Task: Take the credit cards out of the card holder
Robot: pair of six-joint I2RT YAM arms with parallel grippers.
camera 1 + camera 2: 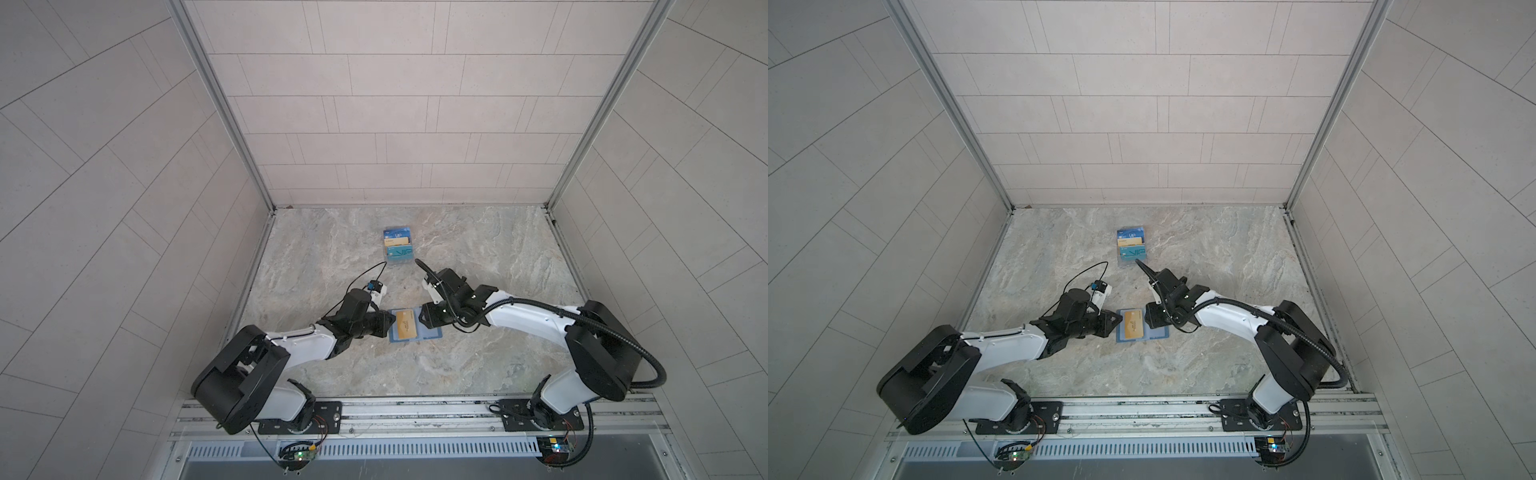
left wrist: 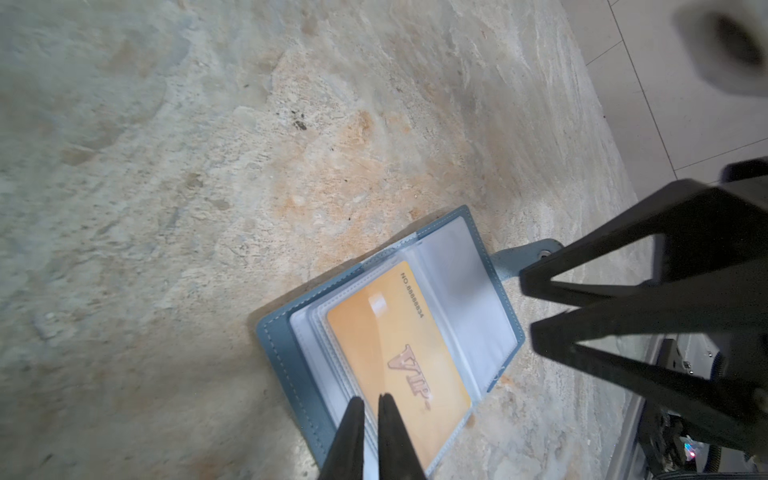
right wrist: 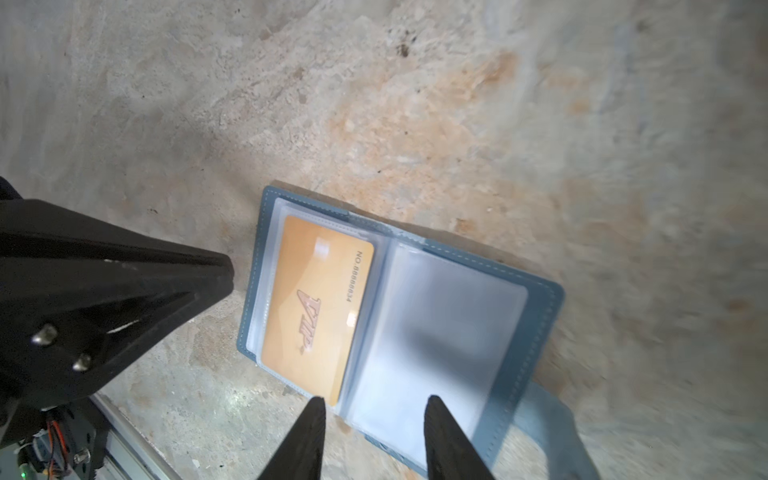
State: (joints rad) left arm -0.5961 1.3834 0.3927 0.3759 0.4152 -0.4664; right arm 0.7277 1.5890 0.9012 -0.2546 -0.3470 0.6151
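the left gripper (image 2: 371, 399) reaches in from the left, its jaws almost together with only a thin slit between them. its tips sit at the left edge of the card holder (image 1: 428, 332), and i cannot tell whether they pinch a sleeve. the teal card holder lies open and flat on the marble tabletop (image 1: 478, 249), between the 2 grippers. 1 gold vip card (image 3: 316, 307) sits in a clear sleeve on its left page. the right page (image 3: 449, 316) shows only pale lining. a snap tab (image 2: 528, 259) sticks out on the right. a clear tiered stand (image 1: 398, 245) of cards stands farther back. the right gripper (image 3: 376, 401), jaws partly apart and holding nothing, hovers over the holder's right page, near the middle fold.
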